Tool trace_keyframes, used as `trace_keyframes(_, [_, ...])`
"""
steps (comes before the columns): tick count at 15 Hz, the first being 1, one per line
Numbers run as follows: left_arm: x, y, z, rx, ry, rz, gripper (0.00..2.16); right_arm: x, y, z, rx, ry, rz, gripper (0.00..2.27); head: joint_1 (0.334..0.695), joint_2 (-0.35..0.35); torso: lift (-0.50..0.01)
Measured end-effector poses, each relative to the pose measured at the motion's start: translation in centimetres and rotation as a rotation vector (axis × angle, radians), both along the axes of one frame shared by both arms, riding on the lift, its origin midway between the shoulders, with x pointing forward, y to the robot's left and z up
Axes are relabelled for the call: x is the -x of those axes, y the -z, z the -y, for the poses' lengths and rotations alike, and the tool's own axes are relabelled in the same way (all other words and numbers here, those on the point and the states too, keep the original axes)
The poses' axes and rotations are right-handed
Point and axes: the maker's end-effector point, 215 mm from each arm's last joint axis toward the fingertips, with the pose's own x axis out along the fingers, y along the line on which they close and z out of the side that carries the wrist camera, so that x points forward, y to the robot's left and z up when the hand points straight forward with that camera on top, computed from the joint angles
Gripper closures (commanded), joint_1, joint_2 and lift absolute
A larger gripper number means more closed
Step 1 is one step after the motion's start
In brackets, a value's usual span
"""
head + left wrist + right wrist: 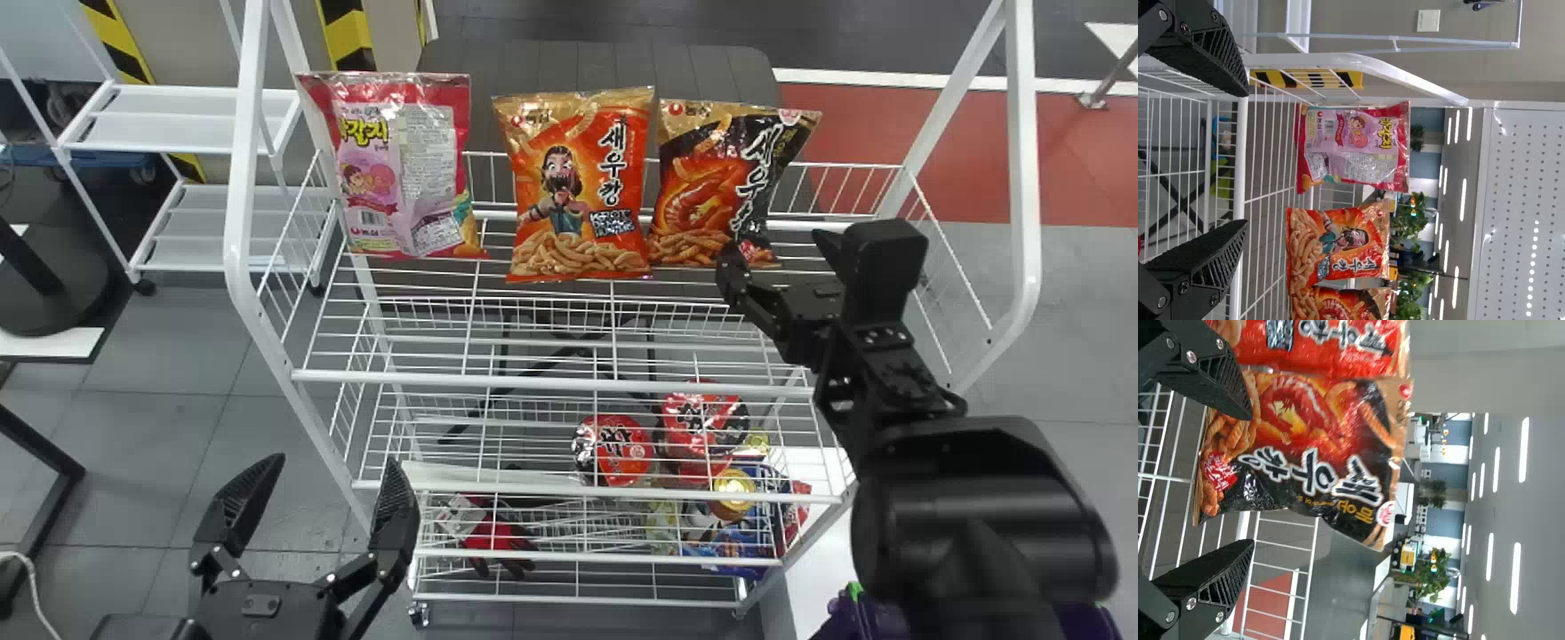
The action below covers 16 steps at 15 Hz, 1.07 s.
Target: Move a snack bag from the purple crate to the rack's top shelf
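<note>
While top shelf (551,385) holds three snack bags (578,191), left hand (332,462) and right hand (775,247) spread.

Right arm (982,498): all black, fat rounded forearm, boxy block (880,267) near the wrist. Left gripper (336,460) — black too, wedge-shaped fingers (1201,267), ribbed sides, silvery screws (1183,288).

Print locations, head view, clock directions from its centre. Pink bag (444,169), between 10 and 11 o'clock: yellow Korean title at its 10 o'clock, barcode at its 7 o'clock. Orange bag (578,191), 12 o'clock: large Korean characters at its 2 o'clock, Latin lettering in a dark block at its 4 o'clock. Black bag (698,191), between 1 and 2 o'clock: white-edged Korean title, round red logo. Nearer tub (613,449), 5 o'clock: bold characters crossed its lid. Panel (380,22), 11 o'clock, bore black-and-yellow warning stripes.
</note>
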Motion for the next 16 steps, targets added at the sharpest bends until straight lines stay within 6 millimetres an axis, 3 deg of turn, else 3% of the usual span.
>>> trace_keyframes(7, [0.0, -2.4, -0.5, -0.003, -0.013, 0.032, 0.14, 11.1, -4.1, -1.8, -0.045, -0.074, 0.073, 0.16, 0.695, 0.009, 0.000])
trace_keyframes(10, [0.0, -3.2, -0.5, -0.002, -0.016, 0.039, 0.14, 16.1, -4.2, -2.0, -0.087, -0.074, 0.071, 0.17, 0.695, 0.014, 0.000])
trace_keyframes(16, [0.1, -4.0, -0.3, -0.003, -0.027, 0.044, 0.14, 21.8, -4.1, -1.8, -0.080, -0.090, 0.101, 0.17, 0.695, 0.005, 0.000])
